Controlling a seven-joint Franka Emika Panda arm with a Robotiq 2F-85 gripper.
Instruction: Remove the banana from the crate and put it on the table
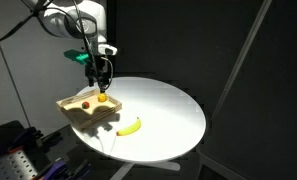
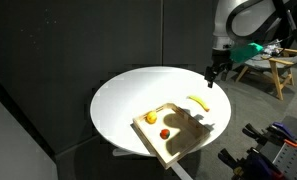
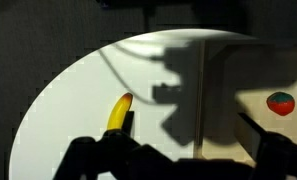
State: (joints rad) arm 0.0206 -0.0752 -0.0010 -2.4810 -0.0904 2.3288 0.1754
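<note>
The yellow banana (image 1: 130,126) lies on the round white table (image 1: 173,110), just outside the pale tan crate (image 1: 80,112). It shows in both exterior views (image 2: 198,101) and at the lower left of the wrist view (image 3: 119,113). My gripper (image 1: 102,72) hangs above the crate's edge near the banana, well clear of both. It is open and empty, as seen in an exterior view (image 2: 214,75) and the wrist view (image 3: 188,125). The crate (image 2: 183,145) sits at the table's edge.
A round orange fruit (image 1: 103,98) and a small red fruit (image 1: 85,104) lie in the crate; the red one shows in the wrist view (image 3: 279,103). A wooden chair (image 2: 273,70) is beyond the table. The surroundings are dark.
</note>
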